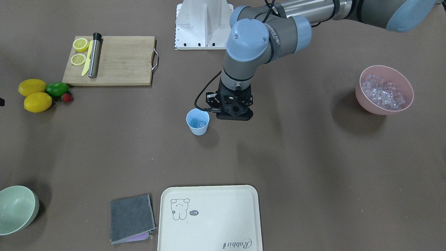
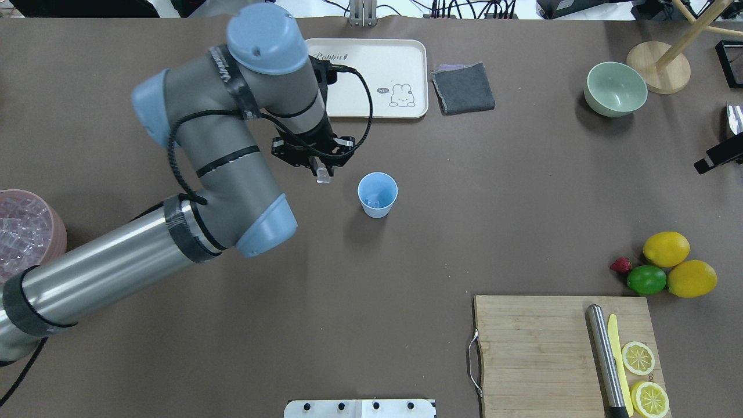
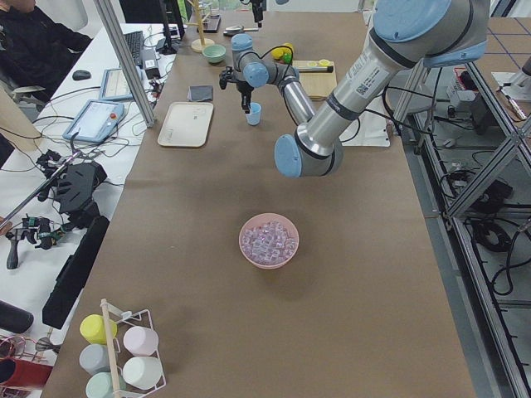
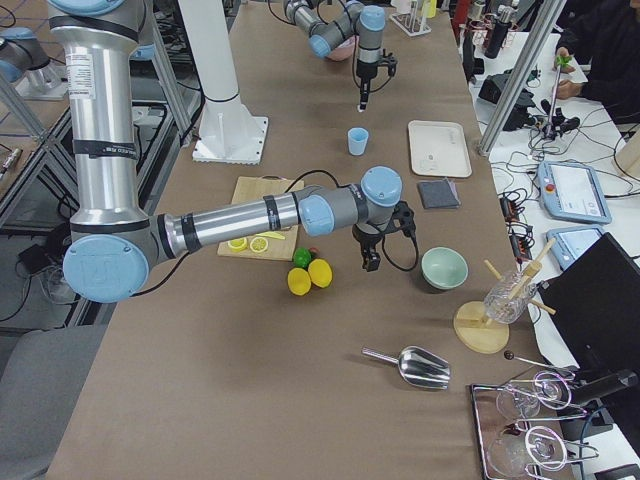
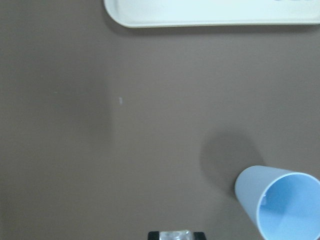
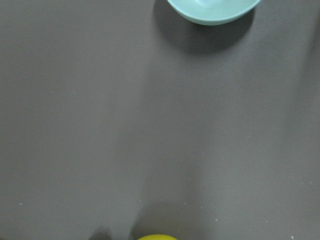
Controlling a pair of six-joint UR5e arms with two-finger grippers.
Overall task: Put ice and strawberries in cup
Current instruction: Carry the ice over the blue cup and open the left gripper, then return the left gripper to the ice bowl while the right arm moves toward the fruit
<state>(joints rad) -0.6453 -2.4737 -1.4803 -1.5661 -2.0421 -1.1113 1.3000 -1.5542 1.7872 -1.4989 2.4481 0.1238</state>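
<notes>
The only writing I can make out sits on the cream tray [image 1: 216, 230] at the operators' edge of the desk [image 1: 313, 157]. The word "Rabbit" runs in slanted script near one corner of it, and a small dark speech bubble [image 1: 194, 212] beside the drawn rabbit [image 1: 179, 209] seems to read "hi~". The tablets [image 4: 575, 190] off to the side show lit screens, too small to read

The left arm [image 2: 104, 273] is a silver tube with grey joints, light-blue caps [image 2: 264, 29], black tape bands [image 2: 184, 229] and a looping black cable [image 2: 170, 152].
</notes>
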